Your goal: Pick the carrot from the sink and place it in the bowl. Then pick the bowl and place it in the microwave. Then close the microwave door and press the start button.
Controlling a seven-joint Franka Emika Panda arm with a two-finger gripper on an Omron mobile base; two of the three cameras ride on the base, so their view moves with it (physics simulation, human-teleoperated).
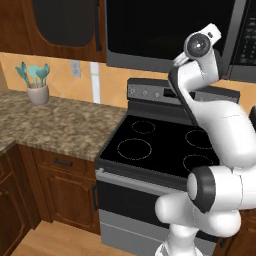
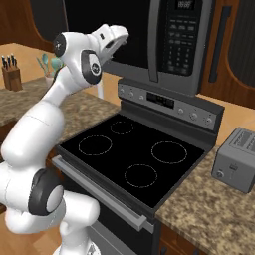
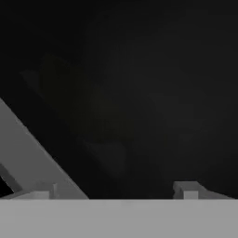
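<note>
The gripper (image 2: 121,36) was raised against the closed microwave door (image 2: 124,30), above the stove (image 2: 134,159); jaw state couldn't be told.

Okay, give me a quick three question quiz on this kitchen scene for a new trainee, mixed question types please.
1. True or false: the microwave door is shut.
2. What stands on the counter right of the stove? A) kettle B) toaster C) blender
3. Fill in: the cup of teal utensils stands on the counter to the ____ of the stove.

Key:
1. True; in the right base view the door lies flush with the button panel, and the arm's hand is raised in front of it.
2. B, the grey toaster.
3. Left.
</note>
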